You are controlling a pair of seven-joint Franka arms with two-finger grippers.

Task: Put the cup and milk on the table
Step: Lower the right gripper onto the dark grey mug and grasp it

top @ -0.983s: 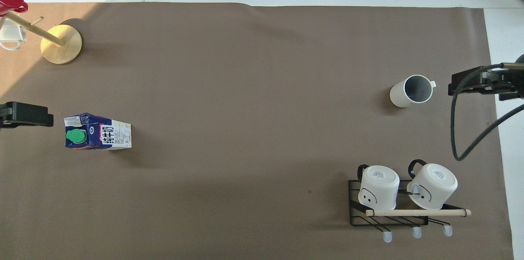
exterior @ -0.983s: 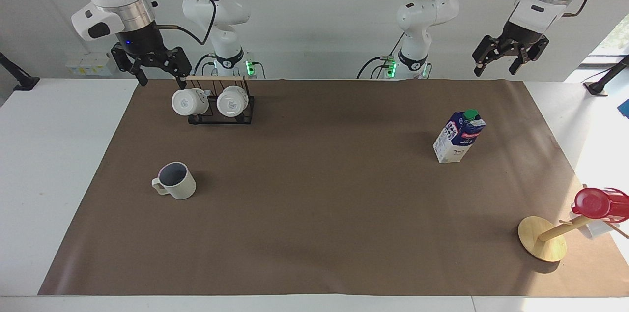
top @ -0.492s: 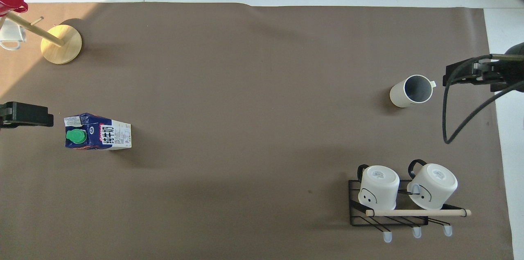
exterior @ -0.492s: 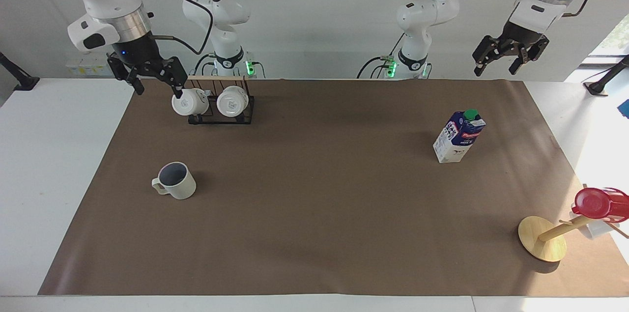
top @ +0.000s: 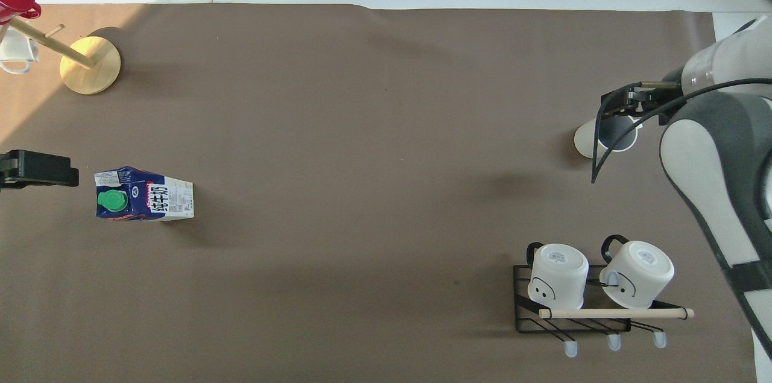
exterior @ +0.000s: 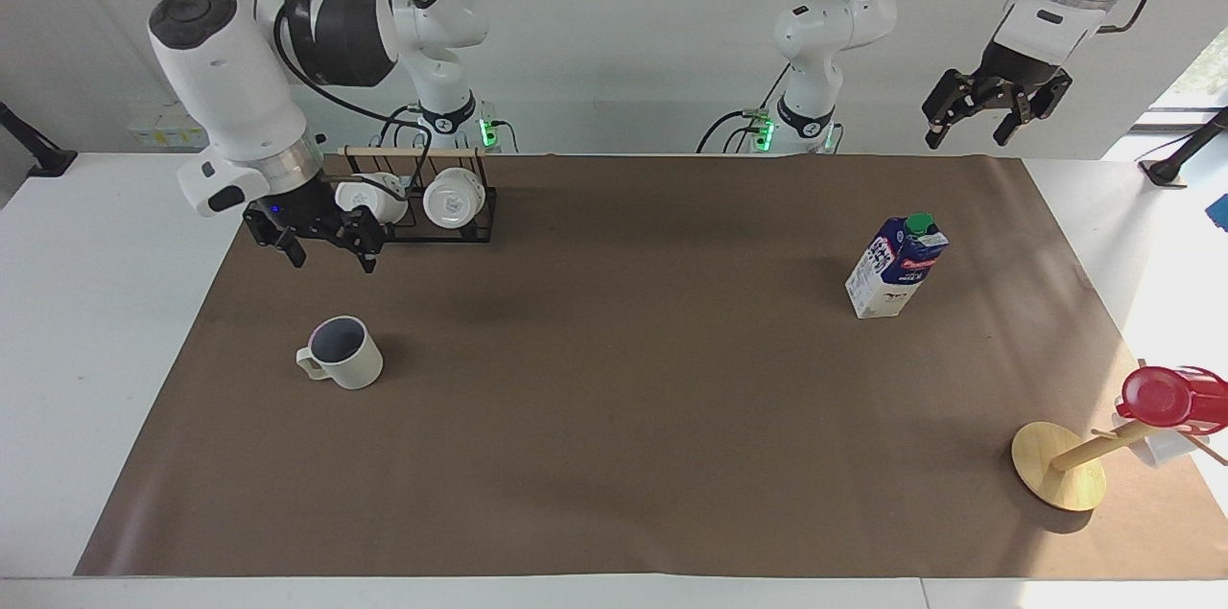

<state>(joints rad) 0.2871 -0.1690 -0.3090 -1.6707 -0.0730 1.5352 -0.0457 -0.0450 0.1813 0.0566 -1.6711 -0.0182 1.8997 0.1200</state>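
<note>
The cream ribbed cup [exterior: 341, 352] [top: 586, 142] stands upright on the table's brown paper [exterior: 614, 417], toward the right arm's end. My right gripper [exterior: 333, 259] [top: 621, 104] hangs open in the air over the cup's rim. It holds nothing and is apart from the cup. The milk [exterior: 897, 266] [top: 145, 195], a blue and white carton with a green cap, stands upright toward the left arm's end. My left gripper [exterior: 969, 137] [top: 37, 168] waits open and high, beside the milk, holding nothing.
A black wire rack [exterior: 432, 230] [top: 573, 322] with two white mugs stands close to the right arm's base. A wooden mug tree [exterior: 1060, 467] [top: 90, 64] carries a red cup [exterior: 1166, 395] at the corner farthest from the robots, at the left arm's end.
My right arm has swung down and out over the cup, with its gripper still open. The left arm, cup and milk have not moved.
</note>
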